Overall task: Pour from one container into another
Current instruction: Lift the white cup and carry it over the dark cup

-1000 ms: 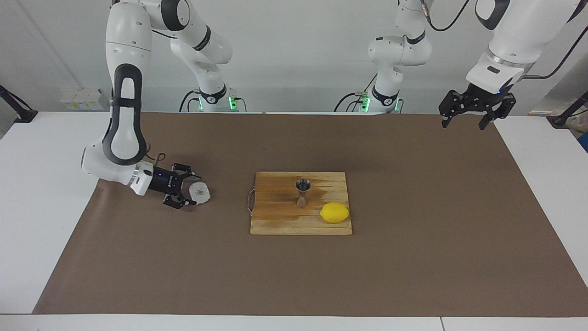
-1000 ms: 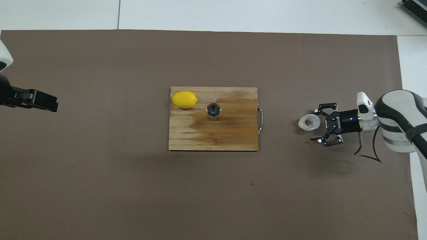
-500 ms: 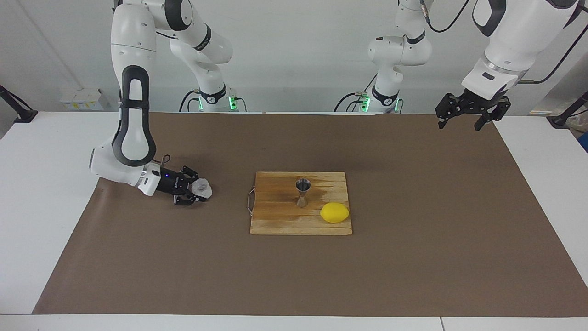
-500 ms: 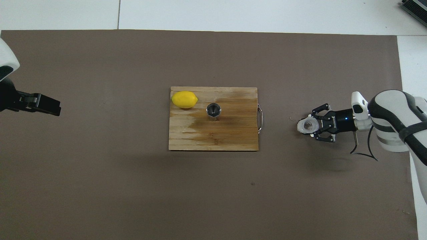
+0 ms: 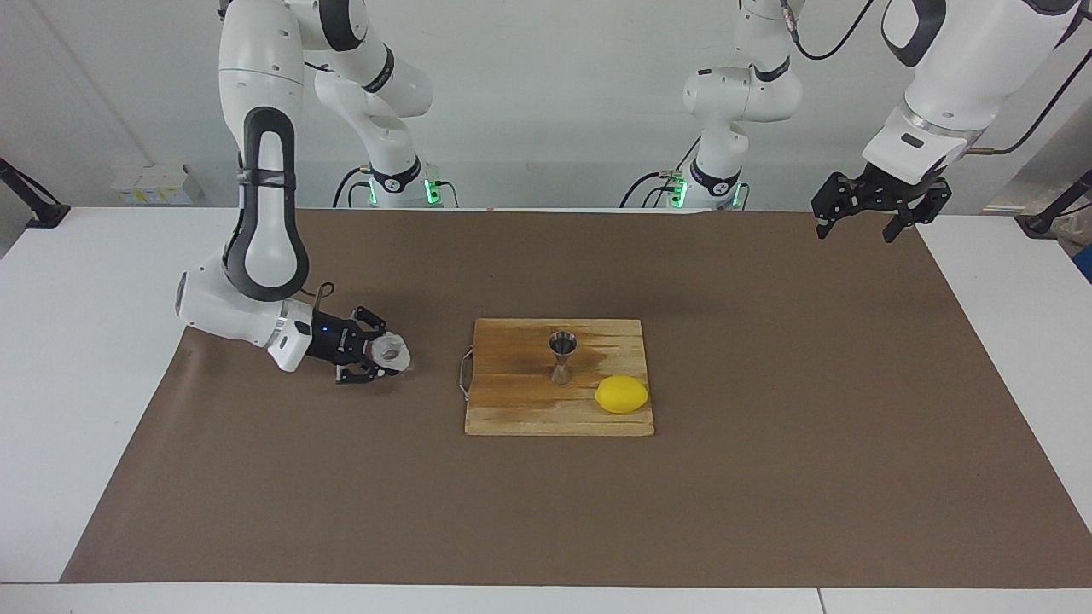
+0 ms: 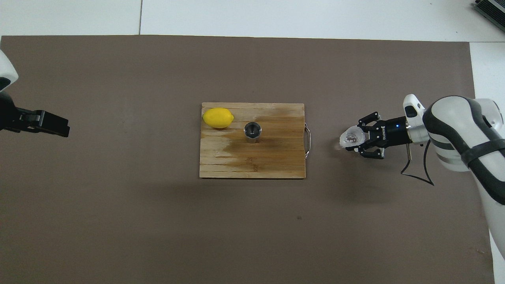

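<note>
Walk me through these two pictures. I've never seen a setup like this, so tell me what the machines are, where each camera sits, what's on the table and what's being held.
These are two white robot arms at a table covered by a brown mat, each ending in a black two-finger gripper. One picture is taken from across the table, facing the robots; the other looks down from above their own end, so the sides are swapped between them.

In the middle lies a wooden cutting board. On it stand a small steel jigger and, beside it toward the left arm's end, a lemon.

The right gripper is shut on a small translucent white cup, just above the mat, beside the board at the right arm's end. The left gripper waits open, raised over the mat's edge at its own end, holding nothing.
</note>
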Motion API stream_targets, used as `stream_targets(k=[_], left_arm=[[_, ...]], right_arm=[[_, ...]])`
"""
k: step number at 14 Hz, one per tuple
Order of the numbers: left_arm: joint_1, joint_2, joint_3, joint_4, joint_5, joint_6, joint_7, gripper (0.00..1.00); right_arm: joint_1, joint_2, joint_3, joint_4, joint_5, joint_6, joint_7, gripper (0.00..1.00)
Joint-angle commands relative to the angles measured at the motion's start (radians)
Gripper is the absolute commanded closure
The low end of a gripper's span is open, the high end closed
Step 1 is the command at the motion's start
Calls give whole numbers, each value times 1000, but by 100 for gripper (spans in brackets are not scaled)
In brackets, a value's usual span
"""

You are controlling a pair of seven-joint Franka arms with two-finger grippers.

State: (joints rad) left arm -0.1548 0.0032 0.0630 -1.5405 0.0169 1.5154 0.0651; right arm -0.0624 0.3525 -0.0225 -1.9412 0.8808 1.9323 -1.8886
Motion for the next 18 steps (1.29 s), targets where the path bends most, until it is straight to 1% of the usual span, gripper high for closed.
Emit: stream_targets(k=[1,3,5,10,15,18], left_arm=[[6,-29,-6,-36,-11,14,4,0],[12,-29,-6,-36,-11,12,4,0],[12,-29,-6,-36,-11,12,4,0],[12,-29,-6,-36,-11,12,4,0],[12,-29,-6,-36,-9,12,4,0],[12,-29,-6,-36,-11,11,4,0]], right_arm=[[78,-99,1,-13,-14,26,280,93],[125,-135,1,-13,-49,75,454,93],[168,-155,1,-13,-98,108,570,93],[277,-194,1,-10,-282,213,896,93],[397,-230,1,5,-540,286,1224,93],[446,-230,3,14,-673,306,1336,94]])
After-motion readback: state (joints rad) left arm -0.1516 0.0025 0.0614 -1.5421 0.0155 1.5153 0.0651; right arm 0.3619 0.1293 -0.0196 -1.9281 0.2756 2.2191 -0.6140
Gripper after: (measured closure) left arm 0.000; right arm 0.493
